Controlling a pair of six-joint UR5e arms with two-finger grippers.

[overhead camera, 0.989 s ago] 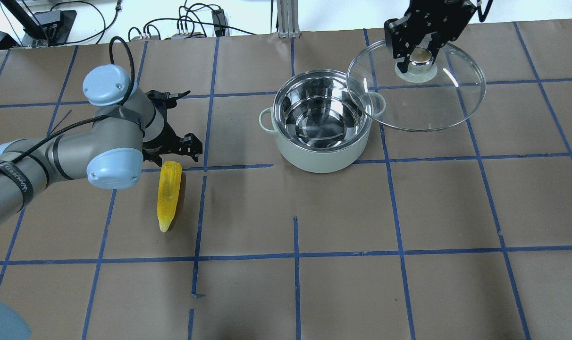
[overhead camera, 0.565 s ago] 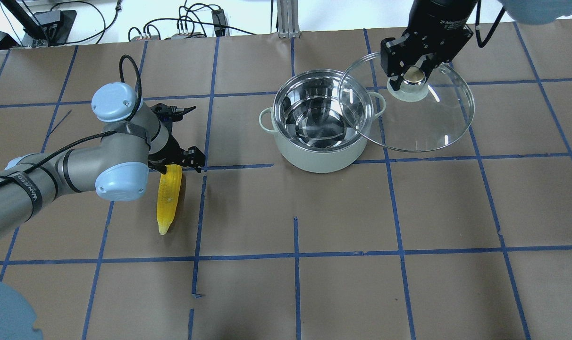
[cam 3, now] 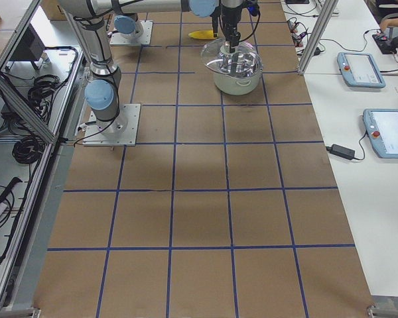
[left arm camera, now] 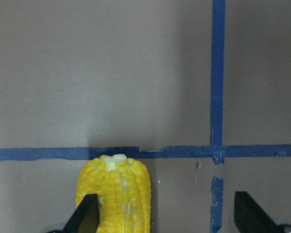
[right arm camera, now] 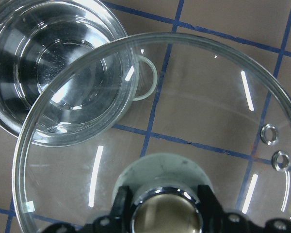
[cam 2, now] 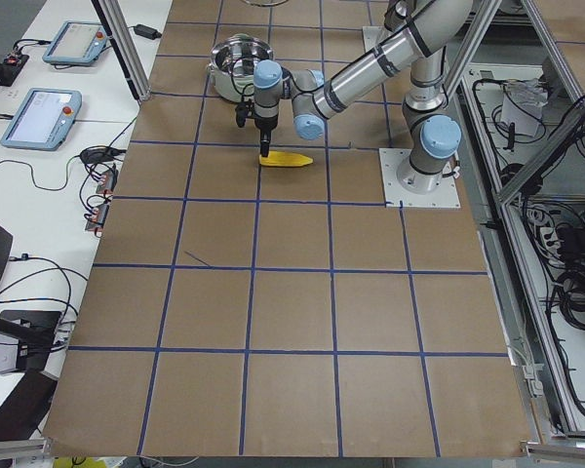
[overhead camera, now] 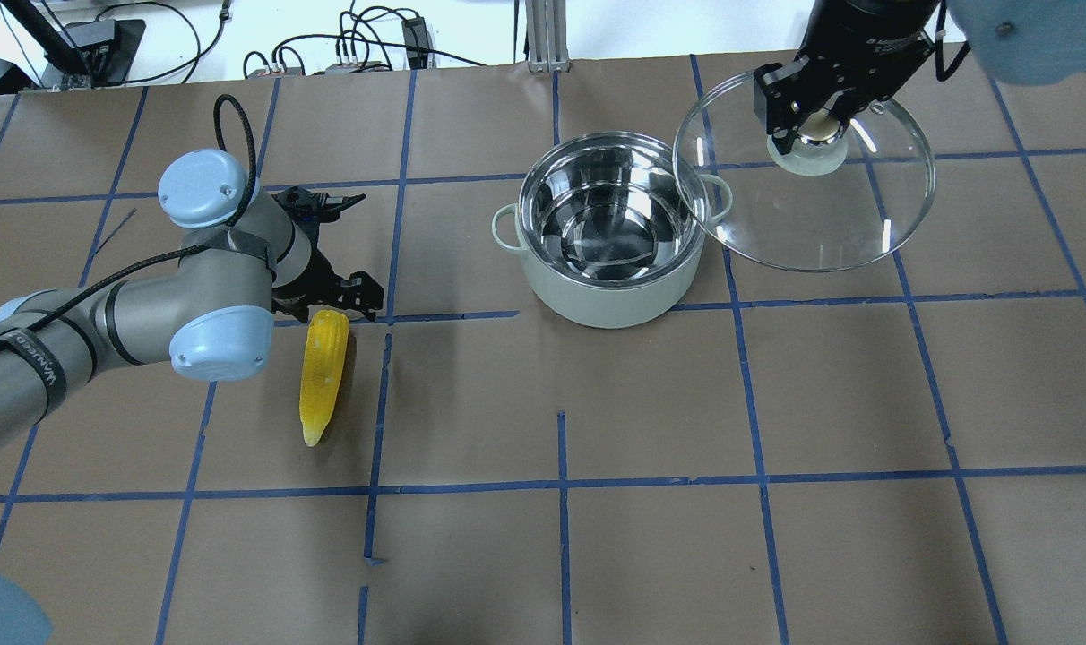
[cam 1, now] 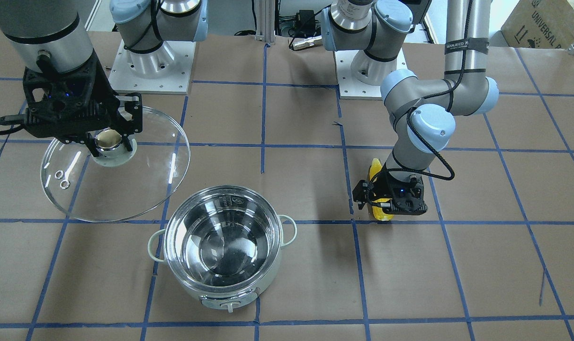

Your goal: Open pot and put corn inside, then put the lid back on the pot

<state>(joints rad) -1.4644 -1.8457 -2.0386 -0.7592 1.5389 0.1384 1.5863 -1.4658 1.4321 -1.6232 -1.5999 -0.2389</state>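
Corn [overhead camera: 322, 376] lies flat on the left side of the tabletop [overhead camera: 650, 546], a brown surface crossed by a grid of blue tape [overhead camera: 471, 490]. Its pointed tip faces the robot's side and its blunt end faces the far side, just short of a tape line. The left claw [left arm camera: 167, 209] is low over that blunt end with its jaws spread wide and has hold of nothing. In the wrist view the cob sits off-centre between the fingers, its blunt end right against one finger [left arm camera: 85, 216], while the other finger is well apart from it.

To the right, around the middle of the tabletop, the pot [overhead camera: 610, 303] stands upright and uncovered. Its shiny steel interior shows, and a loop handle sticks out at each side.

Further right and toward the far edge, the lid [overhead camera: 812, 219] hangs above the tabletop. The right claw [overhead camera: 817, 125] is clamped on the lid's metallic knob [right arm camera: 167, 217]. From overhead the glass rim's left edge overlaps the pot's right handle [overhead camera: 719, 199]. The rest of the lid lies beside the pot, over the brown paper.
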